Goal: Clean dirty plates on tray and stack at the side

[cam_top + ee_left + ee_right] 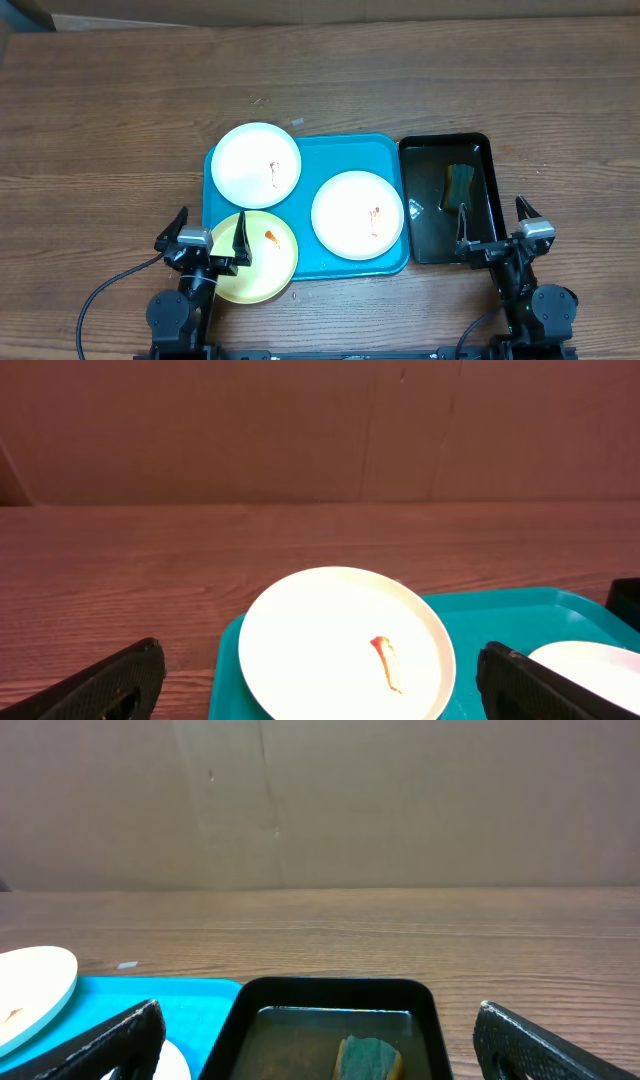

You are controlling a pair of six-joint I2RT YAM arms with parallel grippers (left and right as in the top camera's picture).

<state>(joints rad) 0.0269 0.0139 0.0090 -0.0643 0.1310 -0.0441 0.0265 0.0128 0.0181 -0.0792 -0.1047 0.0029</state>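
Evidently nothing is cleaned yet. All three plates carry orange-red smears and none is stacked at the side.

- Tray [340,150]: turquoise, flat on the wooden table [100,120], in front of the arms. Long axis runs left to right across the table.
- White plate [256,165]: far-left corner of the tray, edge lapping over the rim. Its smear is a thin streak running roughly near to far.
- Second white plate [357,215]: right half of the tray, small smear toward its right side.
- Pale yellow plate [262,262]: near-left corner, hanging partly off the tray. The plates are round, so none has an axis of its own.
- Black tray [425,245]: just beside the turquoise one on the right, long axis near to far. A sponge [461,185] lies in it.
- Left gripper [208,235]: jaws wide, empty, over the yellow plate's left edge.
- Right gripper [493,228]: jaws wide, empty, over the black tray's near end.

Left to do, as I judge it: wiping all three plates, then stacking them.
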